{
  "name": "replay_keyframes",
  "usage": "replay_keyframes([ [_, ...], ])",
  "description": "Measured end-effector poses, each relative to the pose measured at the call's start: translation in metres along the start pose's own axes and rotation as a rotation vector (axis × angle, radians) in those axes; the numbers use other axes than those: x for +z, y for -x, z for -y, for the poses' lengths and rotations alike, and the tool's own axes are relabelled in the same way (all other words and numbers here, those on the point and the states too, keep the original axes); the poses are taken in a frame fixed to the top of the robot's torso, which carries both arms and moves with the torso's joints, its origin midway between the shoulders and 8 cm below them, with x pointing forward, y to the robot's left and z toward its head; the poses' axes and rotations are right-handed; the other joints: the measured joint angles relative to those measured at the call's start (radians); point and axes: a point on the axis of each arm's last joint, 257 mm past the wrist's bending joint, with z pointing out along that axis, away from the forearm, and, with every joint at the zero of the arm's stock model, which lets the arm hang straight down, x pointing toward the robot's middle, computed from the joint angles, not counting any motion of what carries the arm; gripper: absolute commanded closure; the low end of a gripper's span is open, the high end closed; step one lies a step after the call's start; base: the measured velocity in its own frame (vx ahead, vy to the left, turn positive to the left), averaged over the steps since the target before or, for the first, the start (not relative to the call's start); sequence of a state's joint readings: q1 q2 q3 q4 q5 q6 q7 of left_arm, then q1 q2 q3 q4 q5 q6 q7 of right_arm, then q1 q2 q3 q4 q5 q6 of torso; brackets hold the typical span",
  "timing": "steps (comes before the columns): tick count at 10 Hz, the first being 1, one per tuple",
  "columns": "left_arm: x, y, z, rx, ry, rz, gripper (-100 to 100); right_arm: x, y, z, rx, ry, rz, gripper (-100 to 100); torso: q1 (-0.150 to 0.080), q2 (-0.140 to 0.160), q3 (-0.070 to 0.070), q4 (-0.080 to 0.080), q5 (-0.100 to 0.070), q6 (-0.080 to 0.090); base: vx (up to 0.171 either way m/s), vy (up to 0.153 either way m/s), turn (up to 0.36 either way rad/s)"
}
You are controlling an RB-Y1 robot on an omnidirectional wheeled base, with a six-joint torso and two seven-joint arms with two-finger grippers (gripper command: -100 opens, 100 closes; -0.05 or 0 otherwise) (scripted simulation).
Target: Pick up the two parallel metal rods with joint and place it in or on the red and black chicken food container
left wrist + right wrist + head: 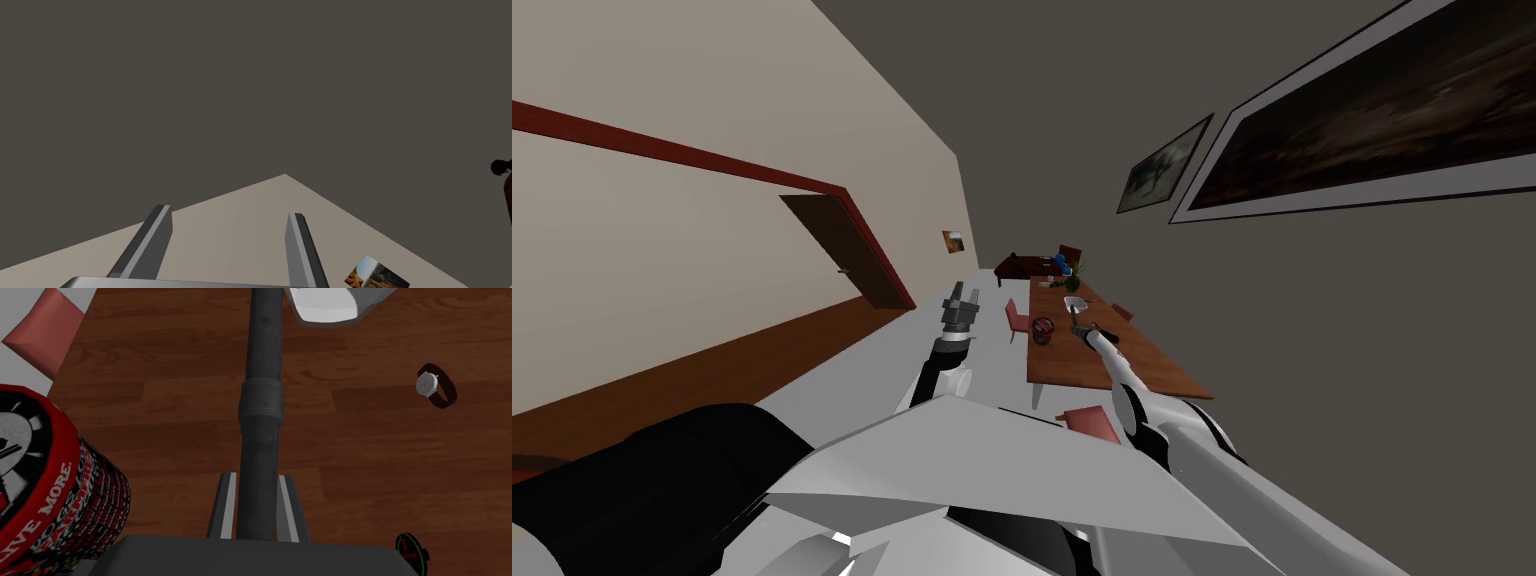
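Dark rod (261,403) with collar joint, held by right gripper (256,476) over table (175,413).
Long axis runs straight out from the gripper, in line with its fingers; the far end reaches a pale grey shape. The two fingers are closed narrowly on the rod's sides near its near end. Finish: dull dark grey, round, with a ribbed collar at mid-length. Location: over the brown wood-grain top, red and black container (60,498) near on one side, wristwatch (434,385) well apart on the other. The left gripper (229,210) hangs beside the table, fingers wide apart, holding nothing.
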State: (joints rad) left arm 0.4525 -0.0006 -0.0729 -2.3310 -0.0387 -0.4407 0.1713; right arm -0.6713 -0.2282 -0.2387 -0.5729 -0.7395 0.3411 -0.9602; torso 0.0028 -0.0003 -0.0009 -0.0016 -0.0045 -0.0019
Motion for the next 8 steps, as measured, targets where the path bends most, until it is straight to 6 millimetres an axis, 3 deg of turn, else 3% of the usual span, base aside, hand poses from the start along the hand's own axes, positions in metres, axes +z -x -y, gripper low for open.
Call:
replay_keyframes([
  [2, 0.0, 0.0, 0.0, 0.0, 0.0, 0.0, 0, 0.004, -0.029, 0.009, 0.017, -0.017, -0.022, 100, 0.0, 0.0, 0.0, 0.0, 0.0, 0.001, 0.005, 0.04, -0.073],
  [4, 0.0, 0.0, 0.0, 0.0, 0.0, 0.0, 0, 0.002, -0.038, 0.013, 0.014, -0.021, -0.034, 100, -0.001, 0.001, 0.0, -0.001, 0.0, 0.0, 0.001, 0.024, -0.077],
  [8, 0.0, 0.0, 0.0, 0.0, 0.0, 0.0, 0, 0.002, -0.079, 0.031, 0.019, -0.049, -0.066, 100, 0.001, 0.0, 0.0, 0.0, 0.001, 0.001, 0.005, 0.04, -0.085],
])
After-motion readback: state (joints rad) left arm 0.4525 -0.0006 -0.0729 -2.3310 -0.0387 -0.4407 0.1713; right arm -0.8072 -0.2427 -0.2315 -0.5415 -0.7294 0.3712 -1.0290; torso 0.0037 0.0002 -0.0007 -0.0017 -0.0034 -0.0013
